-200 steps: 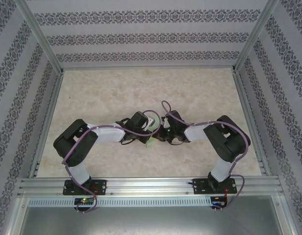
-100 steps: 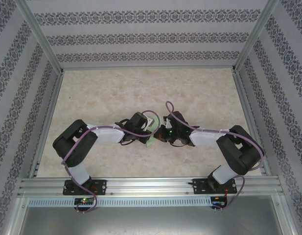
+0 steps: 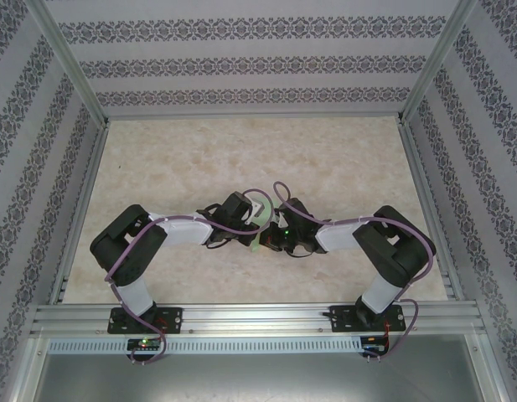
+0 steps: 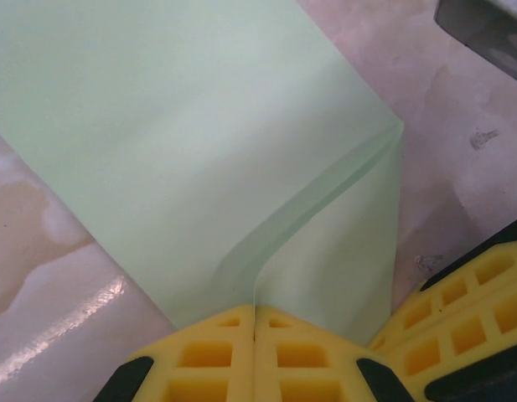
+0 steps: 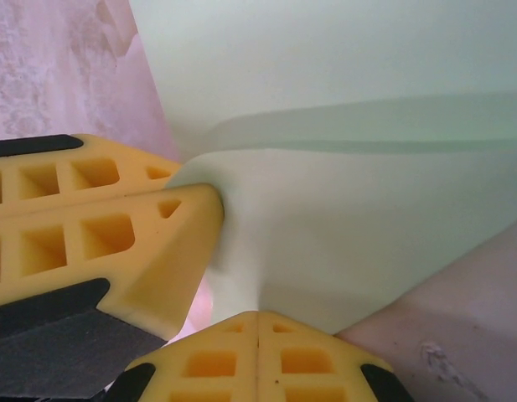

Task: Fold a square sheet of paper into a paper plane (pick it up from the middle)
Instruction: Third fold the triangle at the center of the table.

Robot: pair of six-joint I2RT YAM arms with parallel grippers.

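Left hand [image 4: 255,325] and right hand [image 5: 258,327] both grip the square sheet of paper [image 4: 174,142]; the right hand has edged toward the left hand, likely tightening the crease.

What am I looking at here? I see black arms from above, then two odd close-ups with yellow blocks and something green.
These are two robot arms, left arm and right arm, bolted at the near edge of a table. The wide picture looks down from above and behind them. The other two come from a camera on each wrist. The yellow blocks are gripper fingers. The left gripper and right gripper are both shut on one creased sheet of pale green paper, holding it between them.
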